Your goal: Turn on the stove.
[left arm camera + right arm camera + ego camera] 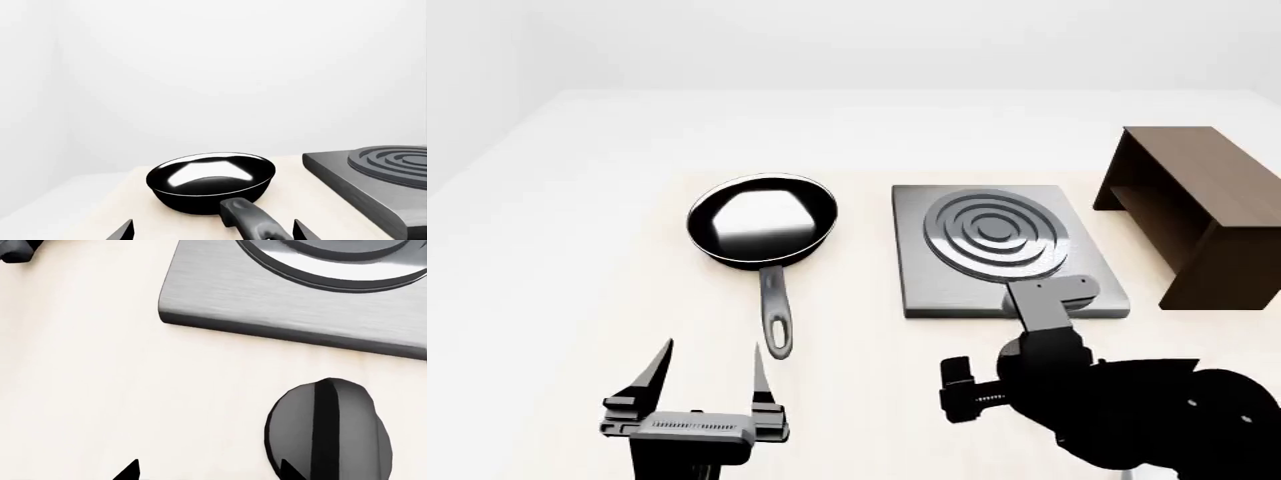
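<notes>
The stove [961,280] is a flat grey metal slab with raised dark rings, right of centre on the table. It also shows in the right wrist view [267,300] and the left wrist view [360,185]. Its black round knob [327,432] lies on the table just in front of the slab; in the head view my right arm [1054,350] hides it. My right gripper [210,472] is open, and one fingertip [290,471] overlaps the knob's edge. My left gripper [711,350] is open and empty, near the pan handle's end.
A black frying pan [761,225] sits left of the stove, its handle [777,315] pointing toward me; it also shows in the left wrist view [210,180]. A brown wooden box [1201,215] stands right of the stove.
</notes>
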Available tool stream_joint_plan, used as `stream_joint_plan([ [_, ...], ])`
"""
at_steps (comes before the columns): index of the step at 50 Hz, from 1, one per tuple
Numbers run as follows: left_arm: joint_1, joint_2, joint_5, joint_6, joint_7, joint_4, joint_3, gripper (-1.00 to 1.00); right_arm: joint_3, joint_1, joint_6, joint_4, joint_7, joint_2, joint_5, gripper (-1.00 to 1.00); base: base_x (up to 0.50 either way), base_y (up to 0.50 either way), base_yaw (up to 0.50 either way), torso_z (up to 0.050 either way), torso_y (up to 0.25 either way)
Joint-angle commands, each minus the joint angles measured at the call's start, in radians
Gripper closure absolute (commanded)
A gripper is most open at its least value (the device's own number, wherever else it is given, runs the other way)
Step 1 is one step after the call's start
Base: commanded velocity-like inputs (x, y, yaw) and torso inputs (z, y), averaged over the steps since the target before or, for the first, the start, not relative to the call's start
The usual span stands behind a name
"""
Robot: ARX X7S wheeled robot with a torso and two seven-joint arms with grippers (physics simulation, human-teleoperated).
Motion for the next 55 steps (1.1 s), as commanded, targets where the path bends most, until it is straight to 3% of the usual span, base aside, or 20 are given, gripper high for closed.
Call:
stream_joint_plan([
  [1, -0.001, -0.002, -0.002, 0.000, -0.002, 0.000, 0.004, -1.00, -0.021, -0.027, -0.041, 0.014, -0.043, 0.014, -0.035, -1.00, 0.00, 0.00, 0.00, 0.000, 0.000],
  [55, -0.005, -0.013, -0.013, -0.001, -0.011, 0.001, 0.019, -1.00, -0.062, -0.054, -0.134, 0.062, -0.115, 0.074, -0.117, -1.00, 0.00, 0.00, 0.00, 0.000, 0.000],
])
